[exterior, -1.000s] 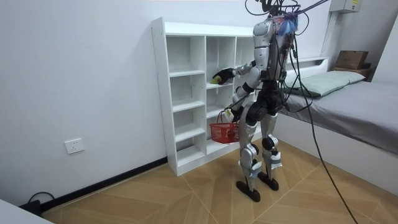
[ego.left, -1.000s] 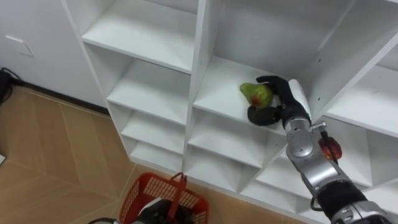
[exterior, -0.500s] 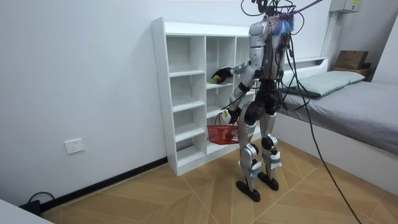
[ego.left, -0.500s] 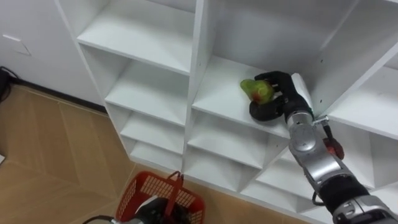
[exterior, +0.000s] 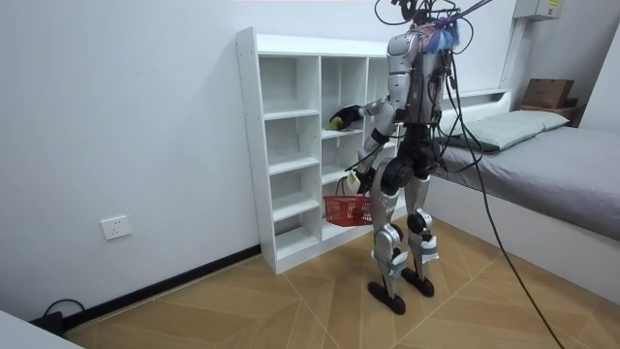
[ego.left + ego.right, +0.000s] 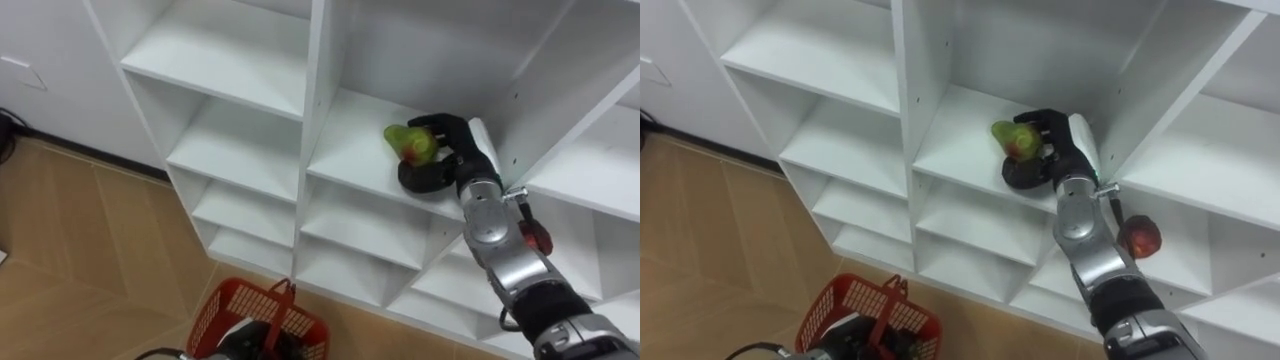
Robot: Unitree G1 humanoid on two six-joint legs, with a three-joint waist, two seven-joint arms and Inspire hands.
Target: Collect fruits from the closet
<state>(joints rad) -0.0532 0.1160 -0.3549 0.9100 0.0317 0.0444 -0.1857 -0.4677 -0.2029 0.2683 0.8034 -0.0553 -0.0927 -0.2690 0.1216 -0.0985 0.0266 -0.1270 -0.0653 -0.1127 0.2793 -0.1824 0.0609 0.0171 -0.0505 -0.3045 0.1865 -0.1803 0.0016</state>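
Note:
A green fruit with a red patch (image 6: 405, 141) (image 6: 1011, 138) sits at the shelf board of a middle compartment of the white closet (image 6: 318, 90). My right hand (image 6: 446, 152) (image 6: 1052, 148) reaches into that compartment, its dark fingers curled round the fruit. I cannot tell whether the fruit rests on the board or hangs just above it. One compartment lower and to the right lies a red apple (image 6: 540, 239) (image 6: 1138, 238), partly behind my right forearm. My left hand (image 5: 357, 180) hangs low, shut on the handle of a red basket (image 6: 258, 320) (image 5: 348, 206).
I stand facing the closet (image 5: 291, 145) on a wooden floor (image 6: 70, 240). A bed (image 5: 542, 165) stands behind me at the room view's right. Dark things lie in the basket. The closet's other compartments show bare boards.
The right hand has closed on the green fruit at the same spot on the shelf. In the room view I have drawn up slightly straighter, and the eye view has shifted a little.

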